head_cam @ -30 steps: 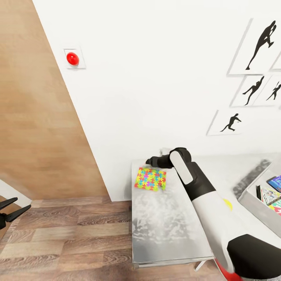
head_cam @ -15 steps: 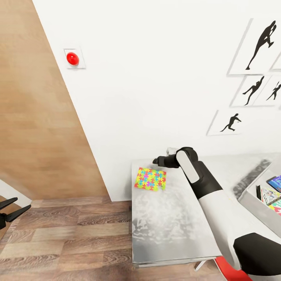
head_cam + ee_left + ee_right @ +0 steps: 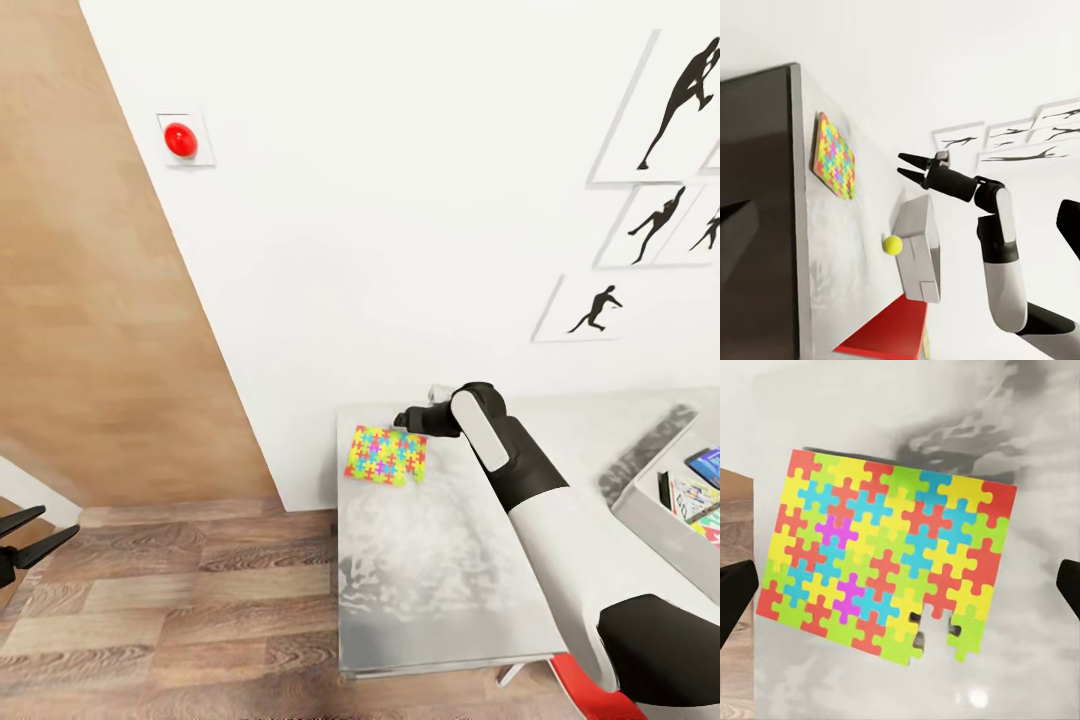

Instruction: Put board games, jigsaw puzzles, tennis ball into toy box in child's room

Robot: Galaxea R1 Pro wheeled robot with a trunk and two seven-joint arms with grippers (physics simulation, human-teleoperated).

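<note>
A multicoloured jigsaw puzzle (image 3: 386, 455) lies flat at the far left corner of the light grey table (image 3: 440, 570). My right gripper (image 3: 403, 418) hovers open just above its far edge. In the right wrist view the jigsaw puzzle (image 3: 885, 559) lies between the wide-spread fingertips (image 3: 735, 600). The grey toy box (image 3: 650, 510) stands at the right with printed board games (image 3: 698, 492) in it. The left wrist view has the tennis ball (image 3: 892, 244) beside the toy box (image 3: 919, 247). My left gripper (image 3: 25, 535) hangs open over the floor, far to the left.
A white wall with black silhouette pictures (image 3: 600, 310) and a red button (image 3: 180, 140) rises right behind the table. A wood panel (image 3: 90, 300) and plank floor (image 3: 170, 600) lie to the left. A red seat (image 3: 590, 695) shows under my right arm.
My right gripper drew back a little to the right, from over the puzzle's corner to its far edge. The head camera shifted slightly. The puzzle and the left gripper stayed put.
</note>
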